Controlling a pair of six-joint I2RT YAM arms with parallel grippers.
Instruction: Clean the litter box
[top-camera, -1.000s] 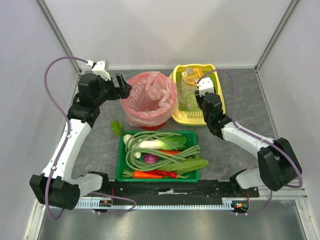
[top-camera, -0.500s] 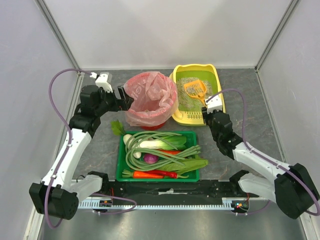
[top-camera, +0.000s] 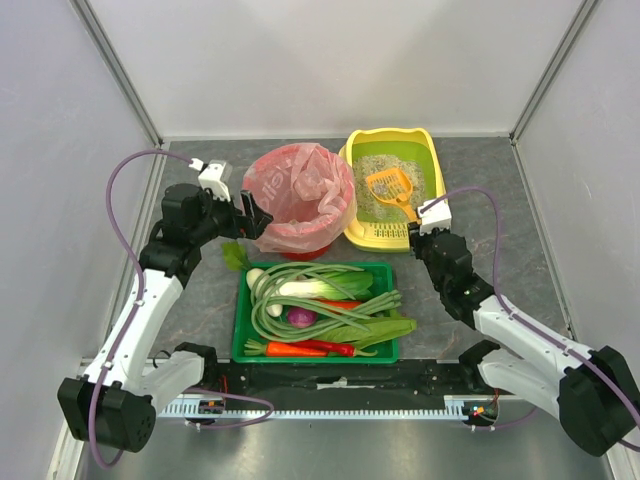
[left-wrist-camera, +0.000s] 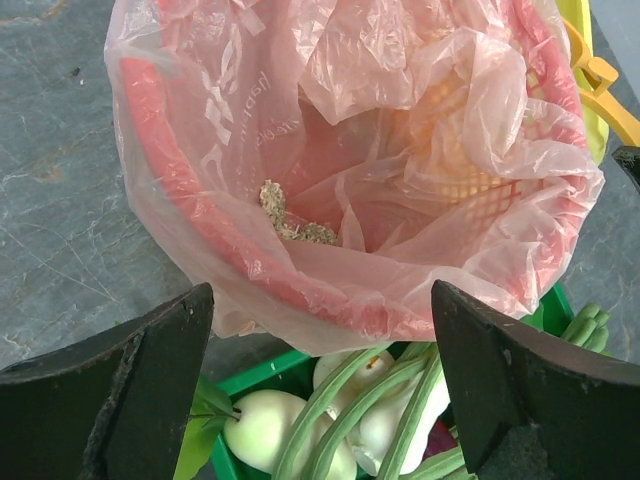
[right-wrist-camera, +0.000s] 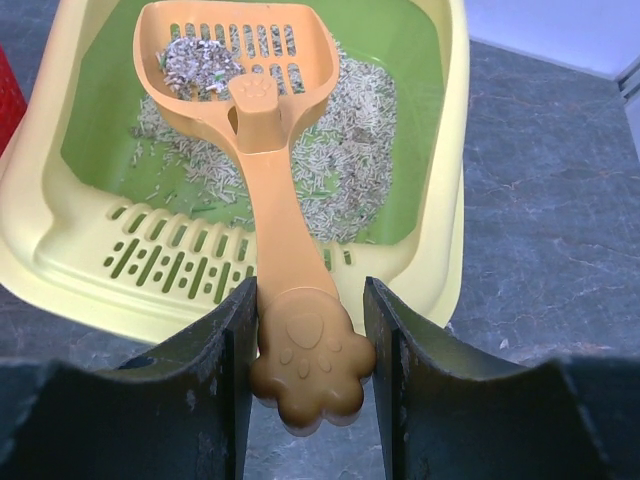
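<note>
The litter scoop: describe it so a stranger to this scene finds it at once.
Find the yellow litter box, far right on the table. The scoop crosses its near rim. Unlike its neighbours it is orange, slotted, with a paw-shaped handle.

No number can be read for certain in any view. The pink bag (left-wrist-camera: 265, 100) carries a line of faint, pale lettering running up its inner left wall, washed out, but the word "happy" can be made out. The orange scoop (right-wrist-camera: 275, 200) lies with its head in the litter box (right-wrist-camera: 455, 150) and its handle across the near rim. It bears two moulded signs: a small paw print (right-wrist-camera: 256, 90) at the neck, where handle meets head, and a larger paw print (right-wrist-camera: 308, 345) with toe pads on the paw-shaped handle end.
</note>
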